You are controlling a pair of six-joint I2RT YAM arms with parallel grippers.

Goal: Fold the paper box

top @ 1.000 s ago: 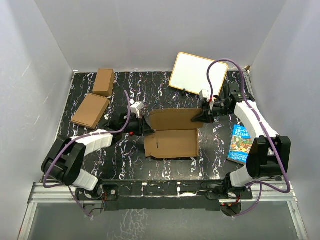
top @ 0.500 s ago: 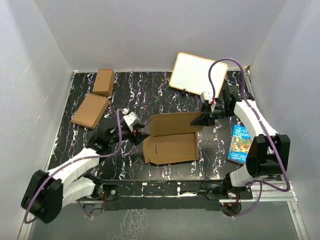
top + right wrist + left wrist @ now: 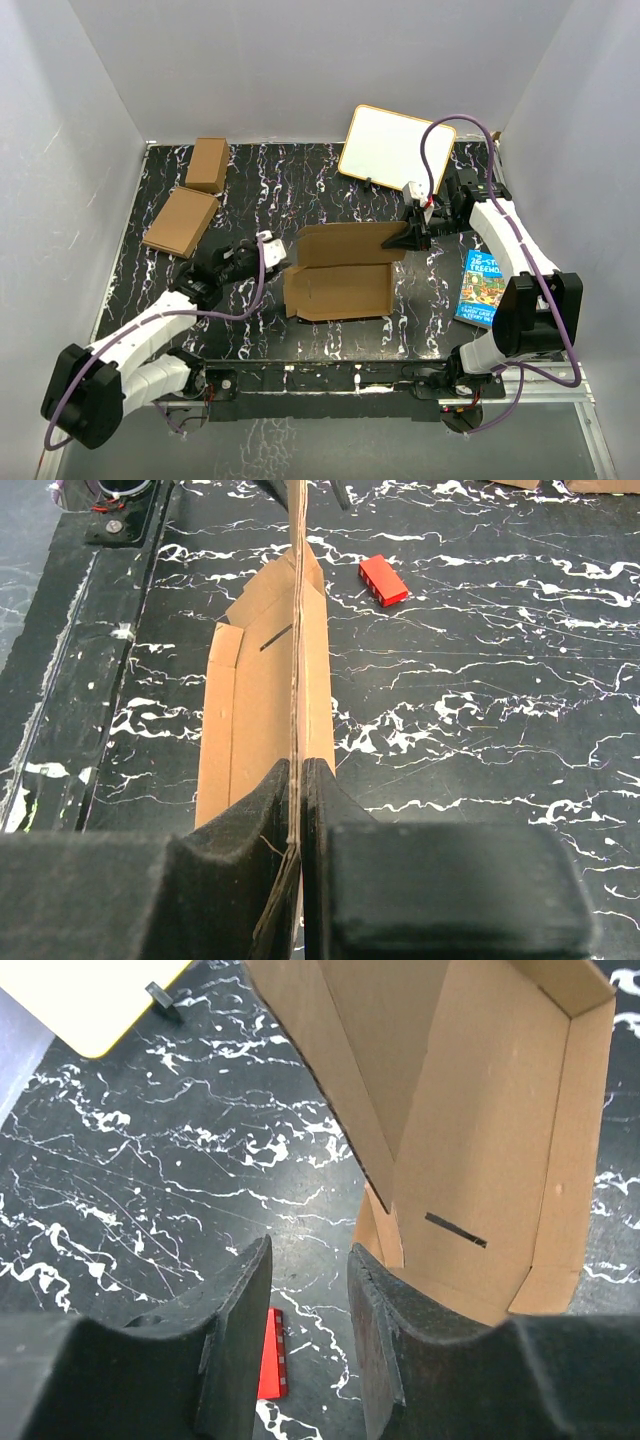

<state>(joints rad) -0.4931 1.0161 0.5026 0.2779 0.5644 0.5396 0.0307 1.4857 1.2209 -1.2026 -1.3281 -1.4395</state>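
The paper box (image 3: 340, 270) lies mid-table as a shallow brown tray with its back panel raised. My right gripper (image 3: 408, 238) is shut on the right end of that raised panel. In the right wrist view the cardboard edge runs straight up from between the pinched fingers (image 3: 298, 780), with the tray (image 3: 240, 710) to its left. My left gripper (image 3: 272, 250) hovers just off the box's left end. Its jaws (image 3: 308, 1330) are open, with only table and a small red block (image 3: 267, 1355) showing between them. The box's slotted wall (image 3: 500, 1140) rises ahead and to the right.
Two other brown cartons (image 3: 208, 164) (image 3: 181, 221) sit at the back left. A white board with a yellow rim (image 3: 395, 145) leans at the back right. A blue book (image 3: 482, 288) lies at the right edge. The red block (image 3: 384, 580) sits beyond the box's left end.
My left gripper has let go of the box's left end, opened and drawn back to the left. The box has slid slightly left. The right gripper still holds the panel.
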